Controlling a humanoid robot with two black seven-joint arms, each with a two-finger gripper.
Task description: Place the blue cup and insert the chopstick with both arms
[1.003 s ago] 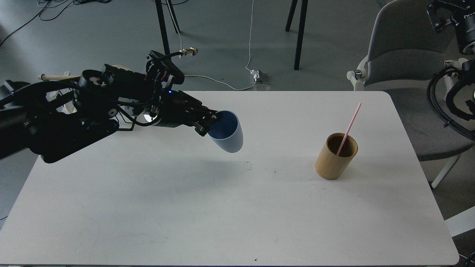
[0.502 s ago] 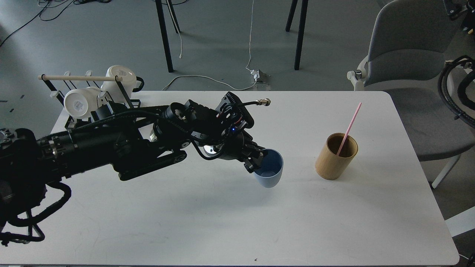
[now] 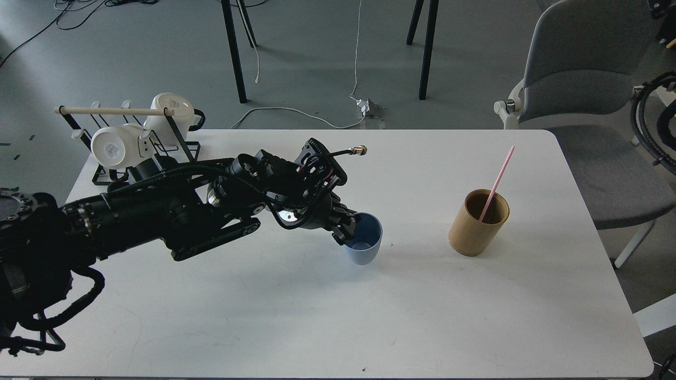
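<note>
The blue cup (image 3: 364, 240) is held upright just above the middle of the white table (image 3: 338, 316), mouth up. My left gripper (image 3: 348, 228) is shut on the cup's left rim, one finger inside and one outside. The pink chopstick (image 3: 497, 182) leans in the tan wooden cylinder (image 3: 478, 224) to the right of the cup. Of my right arm only cables (image 3: 655, 132) show at the right edge; its gripper is out of view.
A black wire rack (image 3: 132, 153) with a pale wooden rod and two white mugs stands at the table's back left corner. A grey chair (image 3: 575, 79) stands beyond the right back corner.
My left arm has carried the cup right and down, turning it from tilted to upright, then drawn it slightly back left. The cup's base is now just above the table.
</note>
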